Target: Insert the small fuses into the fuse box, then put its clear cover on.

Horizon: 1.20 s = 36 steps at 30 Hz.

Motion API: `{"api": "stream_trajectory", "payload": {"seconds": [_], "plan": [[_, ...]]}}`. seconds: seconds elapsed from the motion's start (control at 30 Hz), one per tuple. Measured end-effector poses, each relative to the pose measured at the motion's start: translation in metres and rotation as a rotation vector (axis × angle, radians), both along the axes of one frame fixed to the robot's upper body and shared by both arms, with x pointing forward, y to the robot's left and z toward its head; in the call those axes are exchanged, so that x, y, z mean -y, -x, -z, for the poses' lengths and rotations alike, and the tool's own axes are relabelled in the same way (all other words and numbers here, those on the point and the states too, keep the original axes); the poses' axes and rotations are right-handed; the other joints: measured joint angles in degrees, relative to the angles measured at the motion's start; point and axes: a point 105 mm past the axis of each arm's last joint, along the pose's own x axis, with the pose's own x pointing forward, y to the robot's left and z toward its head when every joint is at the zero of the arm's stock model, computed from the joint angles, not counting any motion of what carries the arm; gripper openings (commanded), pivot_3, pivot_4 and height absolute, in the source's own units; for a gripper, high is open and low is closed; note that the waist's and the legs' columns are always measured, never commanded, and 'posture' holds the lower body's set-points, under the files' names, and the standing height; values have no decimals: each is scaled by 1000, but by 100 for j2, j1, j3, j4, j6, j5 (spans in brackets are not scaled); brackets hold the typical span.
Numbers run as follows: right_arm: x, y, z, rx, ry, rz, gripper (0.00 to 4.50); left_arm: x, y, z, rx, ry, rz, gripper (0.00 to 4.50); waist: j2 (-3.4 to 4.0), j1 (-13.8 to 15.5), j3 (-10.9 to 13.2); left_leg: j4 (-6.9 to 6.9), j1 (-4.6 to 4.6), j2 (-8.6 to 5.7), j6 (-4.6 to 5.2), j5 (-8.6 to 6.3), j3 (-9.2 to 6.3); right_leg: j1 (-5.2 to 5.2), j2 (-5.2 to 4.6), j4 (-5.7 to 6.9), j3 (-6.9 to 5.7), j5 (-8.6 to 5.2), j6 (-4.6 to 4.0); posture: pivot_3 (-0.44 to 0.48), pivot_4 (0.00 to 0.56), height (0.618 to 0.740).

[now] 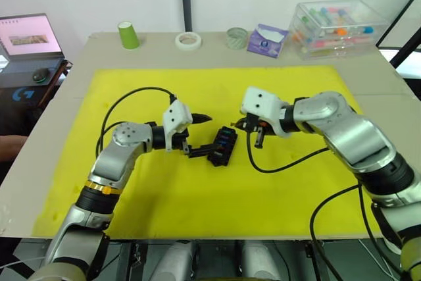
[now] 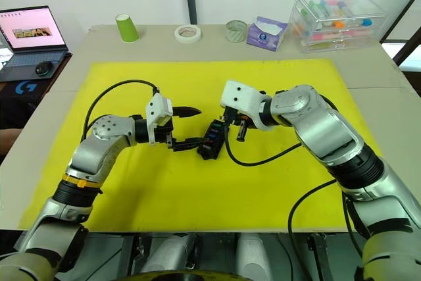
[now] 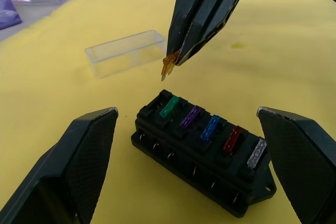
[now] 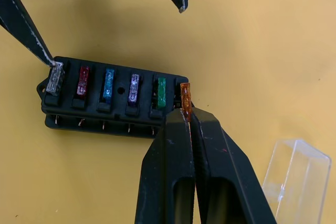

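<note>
The black fuse box (image 1: 222, 145) lies in the middle of the yellow mat (image 1: 296, 195). Several small fuses stand in its slots: green (image 4: 161, 92), purple, blue, red and grey (image 4: 54, 82). My right gripper (image 4: 186, 111) is shut on an orange-brown fuse (image 4: 184, 94), held just above the end of the box beside the green one. My left gripper (image 3: 186, 110) is open and held beside the box, with one fingertip (image 4: 50, 59) by the grey fuse. The clear cover (image 3: 123, 53) lies on the mat beyond the box.
Along the table's far edge stand a green cup (image 1: 128, 34), a tape roll (image 1: 188, 40), a tissue pack (image 1: 266, 39) and a clear bin of coloured tubes (image 1: 339, 27). A laptop (image 1: 29, 34) sits off the table at the far left.
</note>
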Motion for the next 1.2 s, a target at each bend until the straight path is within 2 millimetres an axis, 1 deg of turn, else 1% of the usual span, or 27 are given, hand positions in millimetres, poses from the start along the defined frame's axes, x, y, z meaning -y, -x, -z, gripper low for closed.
{"api": "stream_trajectory", "payload": {"seconds": [0.13, 0.27, 0.37, 0.53, 0.7, 0.83, 1.03, 1.2], "plan": [[-3, -3, -1, 2, 9, 3, 0, 1, -3, 4, -15, 5, -20, 4467, 0, 7, 0, 1, 0, -1, 0, 0, 0, 0, -1, 0, 0, 0, 0, 0, 150, 740], [-5, -4, -4, -7, 17, 19, 0, 2, -4, 4, -11, 2, -25, 4467, 0, 0, 0, 0, 0, -1, 0, 0, 0, 0, -1, 0, 0, 0, 0, 0, 150, 740], [-10, -4, -10, -5, 19, 23, 0, 3, -5, 4, -7, 2, -35, 4467, 0, -2, 0, 0, 0, 0, 0, 0, -1, -1, 0, 0, 0, 0, 0, 0, 150, 740], [-21, -1, -10, -23, 39, 23, 0, 4, -7, 4, 0, 10, -56, 4467, 0, 8, 0, 1, 0, -1, 0, 0, -1, 0, -1, 0, 0, 0, 0, 0, 150, 740], [-24, -4, -24, 5, 40, 70, 0, 12, -8, -4, 20, 50, -96, 4467, 0, 7, 0, 1, 0, -1, 0, 0, -1, 0, -1, 0, 0, 0, 0, 0, 150, 740], [-25, -4, -21, -11, 43, 93, 0, 17, -10, -5, 9, 80, -124, 4467, 0, 3, 0, 1, -1, -1, 0, 0, -1, 0, -1, 0, 0, 0, 0, 0, 150, 740], [-23, -3, -16, -33, 51, 107, 0, 16, -11, -4, 4, 80, -136, 4467, 0, 2, 0, 1, 0, -1, 0, 0, -1, 0, -1, 0, 0, 0, 0, 0, 150, 740], [-23, -2, -9, -45, 62, 108, 0, 14, -9, 1, -17, 79, -136, 4467, 0, -3, 0, 1, 0, -1, 0, 0, 0, -1, -1, 0, 0, 0, 0, 0, 150, 740]]}}
